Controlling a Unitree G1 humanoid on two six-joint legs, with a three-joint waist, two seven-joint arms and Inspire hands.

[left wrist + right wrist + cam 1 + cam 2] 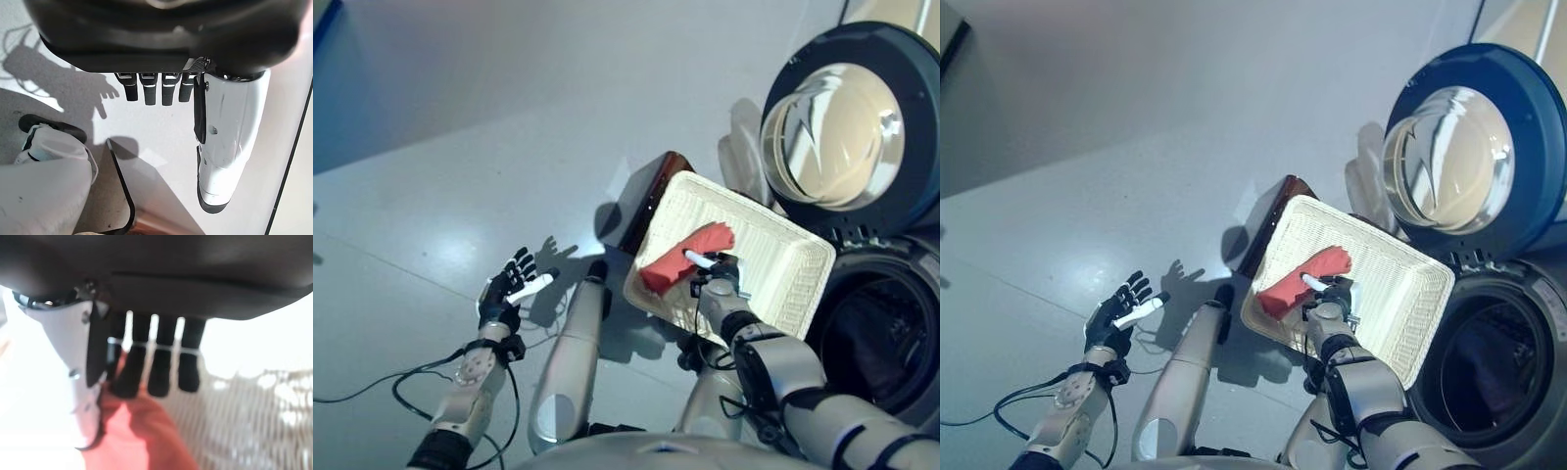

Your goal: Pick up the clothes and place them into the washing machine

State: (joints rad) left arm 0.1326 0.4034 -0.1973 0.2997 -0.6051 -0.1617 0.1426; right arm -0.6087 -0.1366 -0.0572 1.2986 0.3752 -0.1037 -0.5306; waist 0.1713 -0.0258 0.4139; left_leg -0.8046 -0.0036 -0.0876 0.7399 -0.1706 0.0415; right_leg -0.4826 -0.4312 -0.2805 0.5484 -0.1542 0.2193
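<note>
Nearest, the robot's left hand (505,292) hangs over bare floor at the lower left, fingers spread and straight, holding nothing; its wrist view shows pale floor past the fingertips. To the right, the right hand (1330,296) reaches into the white woven rectangular laundry basket (1400,286) and rests on the red crumpled cloth (1285,285), which lies in the basket's near-left part. In the right wrist view the dark fingers (159,373) curl down onto the red fabric with the white-covered thumb (80,387) alongside it, pinching the cloth. The rest of the basket's woven bottom is bare, so there is open room toward its far and right rims.

Just beyond the basket's far-left edge, a dark brown glossy rectangular object (652,194) shows partly from beneath it. Right of the basket, touching or nearly touching its right rim, stands the front-loading washing machine with its dark round drum opening (1491,370) exposed. Above the opening, the round dark-blue-rimmed glass door (1457,149) is swung fully open and stands clear of the drum mouth.

Farther out, the smooth grey-white floor (509,117) extends unobstructed to the left and far side, crossed by a few thin seam lines.
</note>
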